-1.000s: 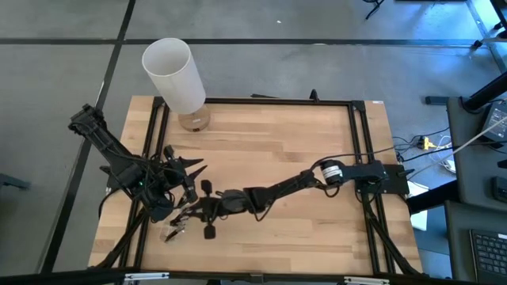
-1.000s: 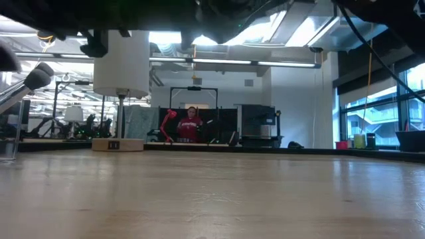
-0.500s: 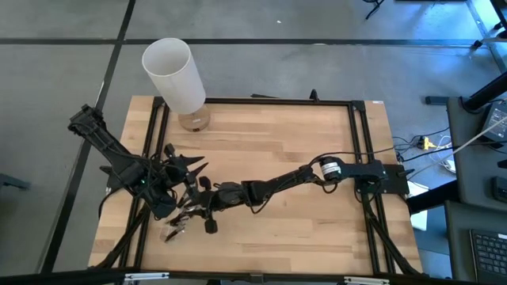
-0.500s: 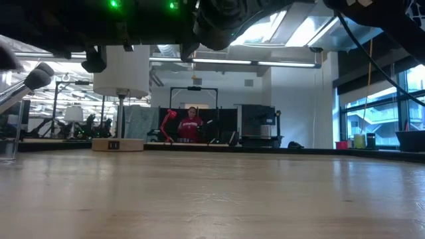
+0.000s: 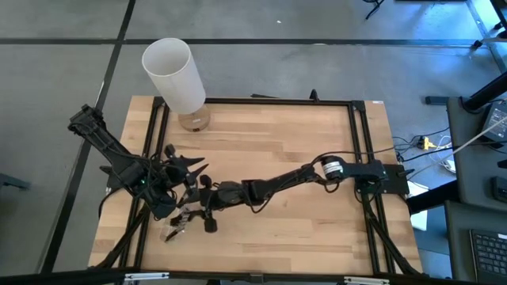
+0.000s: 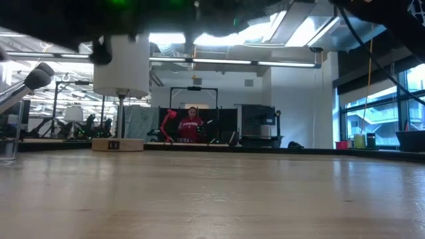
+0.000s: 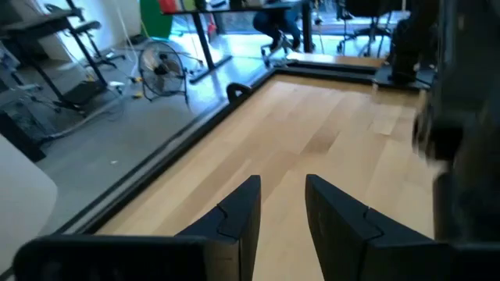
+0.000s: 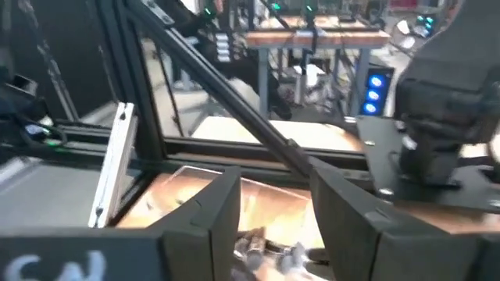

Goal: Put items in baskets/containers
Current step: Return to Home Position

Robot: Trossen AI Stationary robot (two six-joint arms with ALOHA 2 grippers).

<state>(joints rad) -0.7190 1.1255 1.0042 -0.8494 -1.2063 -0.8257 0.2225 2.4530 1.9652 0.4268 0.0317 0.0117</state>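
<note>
We see the wooden table (image 5: 317, 134) inside its black frame, with the tall white cylinder (image 5: 169, 73) at its far left corner; we place everything else from that cylinder. The right arm reaches across the boards from the side opposite the cylinder. The right gripper (image 5: 203, 204) hangs well apart from the cylinder, toward the table's front edge. Its wrist view shows its fingers (image 8: 209, 212) spread, with nothing pinched between them and bristle tips lying beyond the gap. The left arm comes in over the frame on the cylinder's side. The left gripper (image 5: 190, 168) sits between the cylinder and the right gripper, and its fingers (image 7: 241, 212) are parted too, with only bare wood in the gap. A round tan wooden base stands under the cylinder, part of the same lamp. The transparent cup (image 6: 8, 135) is on the cylinder's side of the table, well apart from it and near the front edge, just beside the right gripper. In the low view it seems to stand upright. The makeup brushes (image 6: 34, 78) are in it, one pale bristle head leaning out above the rim. A person in red sits far behind the cylinder, in the room
</note>
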